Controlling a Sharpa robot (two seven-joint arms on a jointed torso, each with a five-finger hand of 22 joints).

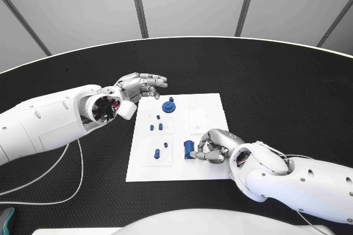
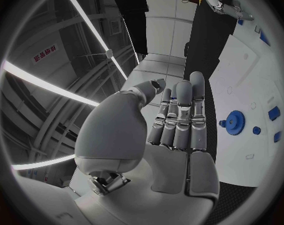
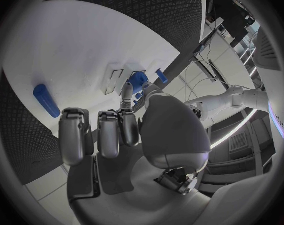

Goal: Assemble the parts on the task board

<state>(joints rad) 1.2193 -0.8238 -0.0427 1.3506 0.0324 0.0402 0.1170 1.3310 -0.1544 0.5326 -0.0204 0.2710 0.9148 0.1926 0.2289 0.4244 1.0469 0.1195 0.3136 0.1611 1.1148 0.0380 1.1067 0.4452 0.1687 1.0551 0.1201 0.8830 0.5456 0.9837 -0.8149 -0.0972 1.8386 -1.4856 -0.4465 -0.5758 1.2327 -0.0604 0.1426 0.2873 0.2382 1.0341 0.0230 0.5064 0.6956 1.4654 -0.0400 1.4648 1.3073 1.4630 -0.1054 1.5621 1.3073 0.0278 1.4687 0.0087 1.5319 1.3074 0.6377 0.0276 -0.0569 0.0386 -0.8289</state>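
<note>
The black worktop carried the white task board at its middle, the landmark for everything else. The left robot hand hovered off the board's far left corner, fingers straight and close together, holding nothing. The right robot hand sat over the board's near right part, fingers curled about a blue block; whether it truly gripped the block could not be told. A blue gear stood near the board's far edge, small blue pegs along its left side. A loose pinch might have let the block tilt, jam or slip, nudging the nearby pegs.
</note>
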